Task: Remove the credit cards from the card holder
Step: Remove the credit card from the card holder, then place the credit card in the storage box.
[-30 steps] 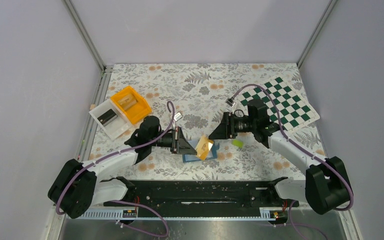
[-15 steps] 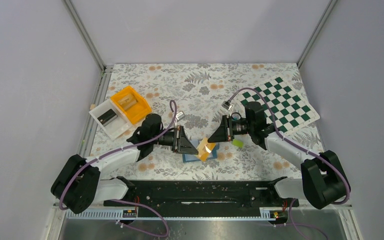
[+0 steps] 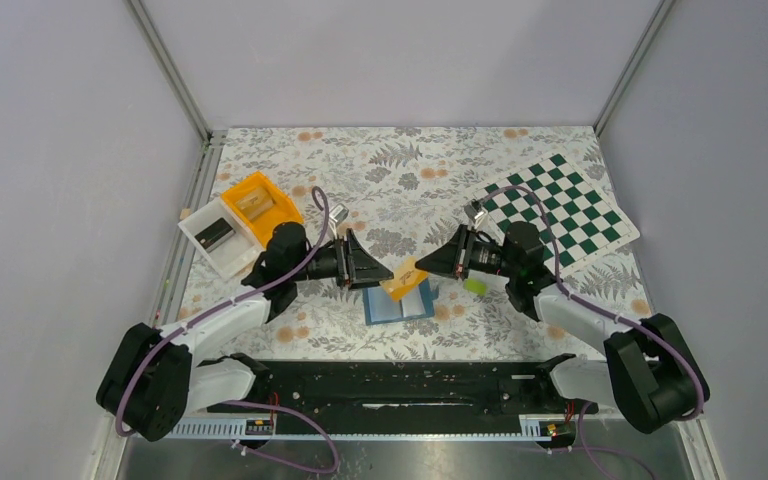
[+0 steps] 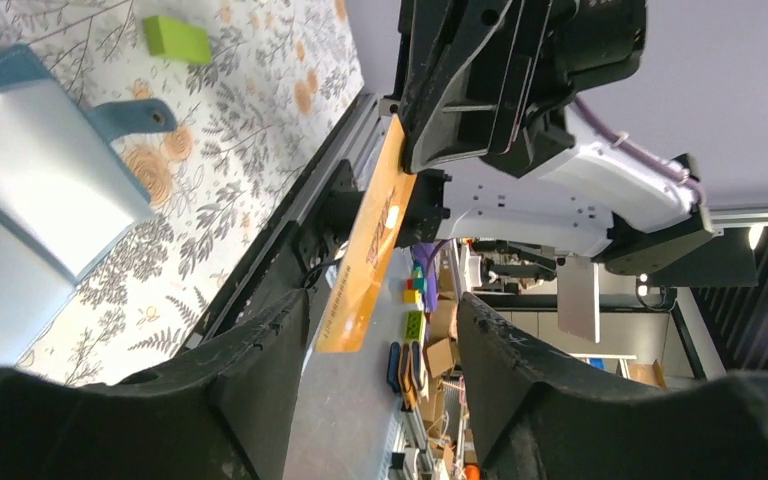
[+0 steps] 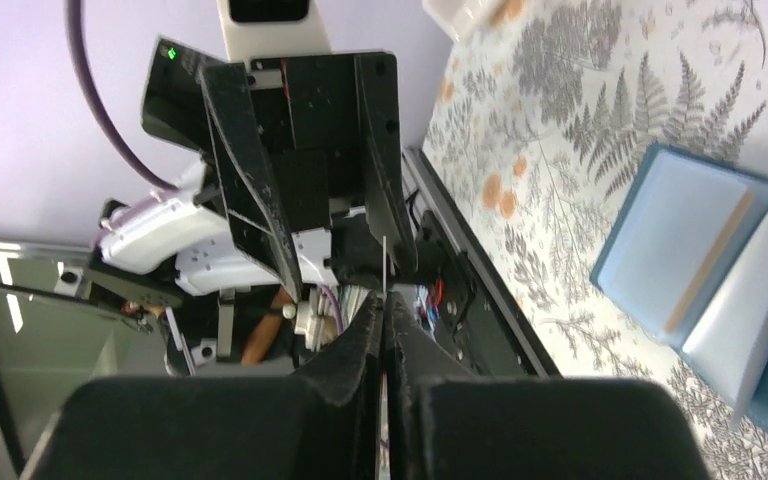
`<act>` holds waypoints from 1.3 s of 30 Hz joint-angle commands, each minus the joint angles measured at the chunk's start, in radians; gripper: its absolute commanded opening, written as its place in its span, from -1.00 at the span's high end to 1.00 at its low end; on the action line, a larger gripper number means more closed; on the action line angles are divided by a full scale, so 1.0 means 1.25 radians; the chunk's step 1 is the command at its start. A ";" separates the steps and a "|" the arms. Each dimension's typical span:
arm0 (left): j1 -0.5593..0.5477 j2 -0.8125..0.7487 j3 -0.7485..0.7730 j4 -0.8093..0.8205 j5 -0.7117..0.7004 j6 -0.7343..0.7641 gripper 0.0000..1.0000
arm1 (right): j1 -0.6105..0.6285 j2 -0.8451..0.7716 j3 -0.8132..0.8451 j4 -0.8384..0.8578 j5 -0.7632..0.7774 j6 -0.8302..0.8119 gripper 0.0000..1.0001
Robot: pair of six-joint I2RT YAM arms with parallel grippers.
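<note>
Two bins at far left, the orange bin [image 3: 260, 206] and the white bin [image 3: 213, 238], stood well apart from the work. The left gripper [image 3: 366, 270] reached in toward the centre with its jaws spread; the left wrist view showed its fingers [image 4: 260, 350] on either side of the orange-tan card [image 4: 360, 265] without touching it. The card was raised on edge above the card holder [image 3: 400, 306], which lay open on the floral cloth [image 3: 410, 170]. The right gripper [image 3: 423, 268] had its jaws pressed together on the card's far end, so the card's weight hung on that arm alone. This looked like a pass between arms. A tan strip [image 5: 705, 262] in one pocket of the holder was probably another card left to pull. The lime-green card [image 3: 476, 286] lay flat just right of the holder, already out. The chessboard mat [image 3: 570, 205] sat far right, unused.
</note>
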 commanded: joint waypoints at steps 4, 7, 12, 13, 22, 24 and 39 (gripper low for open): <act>0.001 -0.017 -0.020 0.135 -0.079 -0.068 -0.12 | 0.004 -0.052 -0.033 0.151 0.123 0.099 1.00; -0.001 -0.009 -0.027 0.164 -0.086 -0.086 -0.12 | 0.004 -0.047 -0.059 0.198 0.162 0.131 1.00; -0.019 -0.002 -0.031 0.193 -0.113 -0.098 0.21 | 0.004 -0.027 -0.086 0.240 0.207 0.160 1.00; -0.023 0.001 -0.033 0.198 -0.117 -0.100 0.35 | 0.004 -0.026 -0.090 0.245 0.214 0.161 1.00; -0.028 0.026 -0.047 0.236 -0.140 -0.121 1.00 | 0.004 -0.001 -0.113 0.259 0.239 0.176 0.94; -0.021 0.030 -0.028 0.192 -0.137 -0.100 1.00 | 0.004 -0.001 -0.115 0.262 0.239 0.176 0.74; 0.255 0.008 0.280 -0.498 -0.178 0.313 1.00 | 0.004 -0.178 -0.002 -0.224 0.267 -0.104 -0.99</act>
